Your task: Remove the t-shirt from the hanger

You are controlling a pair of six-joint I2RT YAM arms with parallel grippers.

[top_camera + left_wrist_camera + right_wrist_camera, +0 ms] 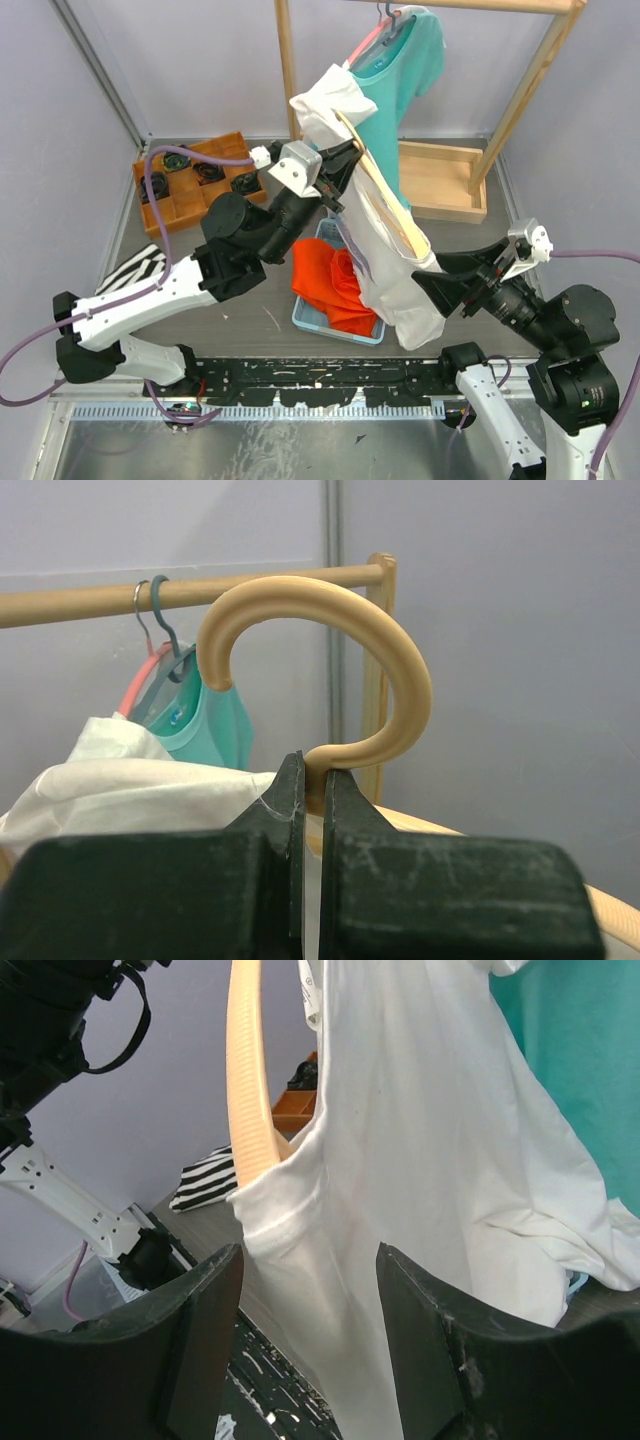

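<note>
Centre table, the left gripper (312,780) is clamped on the neck of the wooden hanger (330,630) just below its hook, holding it tilted in mid-air. The white t-shirt (400,290) drapes over the hanger, its lower part hanging between the wide-parted jaws of the right gripper (310,1290), which reaches in from 4 o'clock. An orange cloth (330,285) lies in a blue bin (305,318) at the shirt's 8 o'clock, and a teal shirt (410,60) hangs on the rack (290,70) at 12 o'clock.
</note>
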